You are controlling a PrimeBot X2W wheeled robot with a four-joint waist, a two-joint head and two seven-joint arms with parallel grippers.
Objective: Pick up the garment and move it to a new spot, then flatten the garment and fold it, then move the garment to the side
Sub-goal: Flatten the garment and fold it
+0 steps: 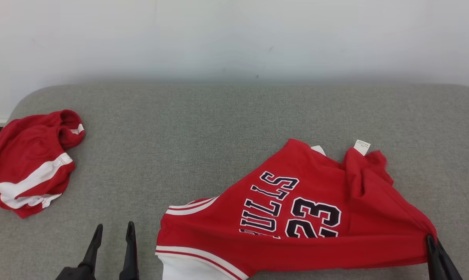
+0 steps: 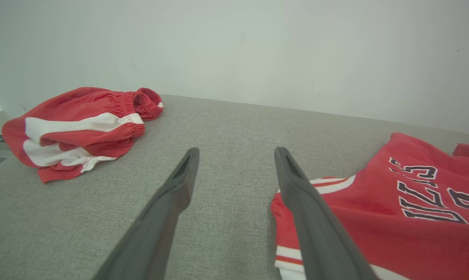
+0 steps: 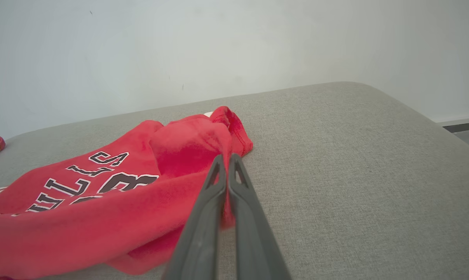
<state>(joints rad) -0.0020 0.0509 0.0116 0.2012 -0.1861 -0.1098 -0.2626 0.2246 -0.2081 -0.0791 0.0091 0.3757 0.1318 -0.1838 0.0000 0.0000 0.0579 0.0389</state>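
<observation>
Two red garments lie on the grey fabric-covered bench [image 1: 218,116], well apart, with a pale wall [image 1: 234,39] behind it. At the far left edge sits a crumpled pair of red shorts [image 1: 28,163] with white side stripes and the elastic waistband turned up. Toward the near right lies the red jersey [image 1: 327,249], mostly spread out but rumpled. Its dark "BULLS" lettering and number 23 run sideways in the head view. Its white-striped trim lies at the near left, and a small white label [image 1: 361,147] sticks up from the bunched fabric at its far side.

On the right, the pincer [image 3: 226,157] is closed on the jersey. The right wrist view shows red cloth pinched between the two dark fingers at the garment's right corner, with a taut fold running leftward from the grip.

On the left, the pincer [image 1: 115,225] stands wide open and empty over bare bench, just beside the jersey's striped trim. Whether its fingers touch the bench I cannot tell.
</observation>
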